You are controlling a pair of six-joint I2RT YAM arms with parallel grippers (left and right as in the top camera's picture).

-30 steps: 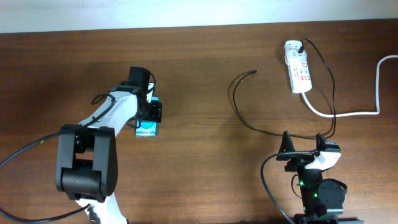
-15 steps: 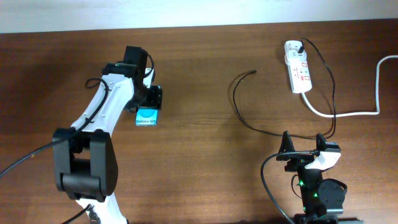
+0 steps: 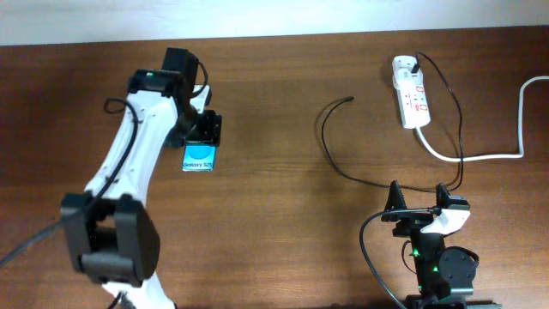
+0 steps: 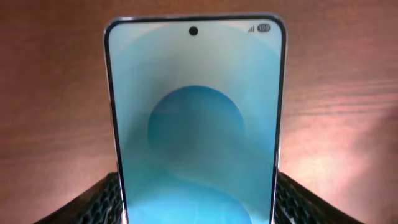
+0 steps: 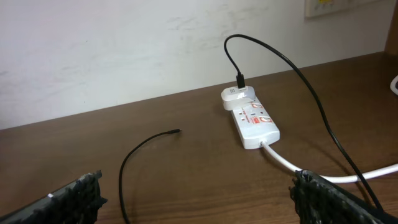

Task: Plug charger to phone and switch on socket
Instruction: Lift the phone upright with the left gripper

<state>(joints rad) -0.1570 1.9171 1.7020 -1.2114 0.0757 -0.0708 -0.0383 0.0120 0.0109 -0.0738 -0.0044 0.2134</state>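
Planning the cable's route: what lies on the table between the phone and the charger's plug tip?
Nothing: the overhead view shows only bare table between the phone and the charger's plug tip.

Phone [image 4: 196, 124] sits between the left gripper [image 3: 204, 137] fingers [image 4: 102, 199], touching both, most of it sticking out ahead of them over the table [image 3: 274, 215]. From the right gripper [image 3: 418, 190]: charger plug tip [image 5: 176, 131] lies on the table ahead, slightly left. Socket [image 5: 252, 121] is further ahead and right of the tip, well apart from it. The thick cord [image 5: 292, 165] runs back from the socket's near end, past the right finger.
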